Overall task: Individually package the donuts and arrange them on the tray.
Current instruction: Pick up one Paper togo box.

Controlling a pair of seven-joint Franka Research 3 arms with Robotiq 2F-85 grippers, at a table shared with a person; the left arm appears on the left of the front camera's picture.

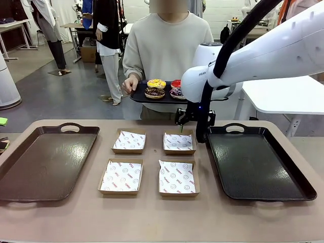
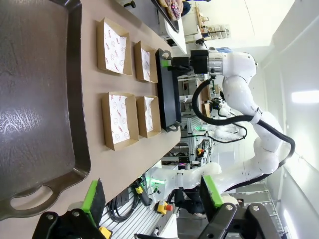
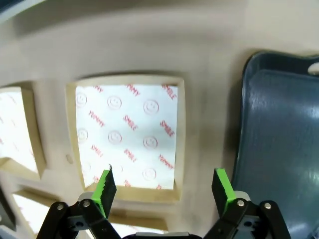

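Four donuts lie on a small dark tray (image 1: 139, 96) that the person holds at the far edge: yellow-iced (image 1: 156, 83), glossy red (image 1: 175, 83), dark chocolate (image 1: 154, 92) and dark with sprinkles (image 1: 177, 92). My right gripper (image 1: 183, 126) hangs open just above the far right paper-lined box (image 1: 179, 142). The right wrist view has that box (image 3: 127, 137) straight below the open right gripper (image 3: 164, 186), nothing between its fingers. My left gripper (image 2: 152, 194) is open and empty, off the near end of the left tray (image 2: 35, 114).
Several open cardboard boxes with printed paper stand in a square mid-table, the near ones at left (image 1: 121, 176) and right (image 1: 176, 177). Empty dark trays flank them, left (image 1: 45, 159) and right (image 1: 255, 162). My right arm (image 1: 263, 55) reaches in over the right tray's far end.
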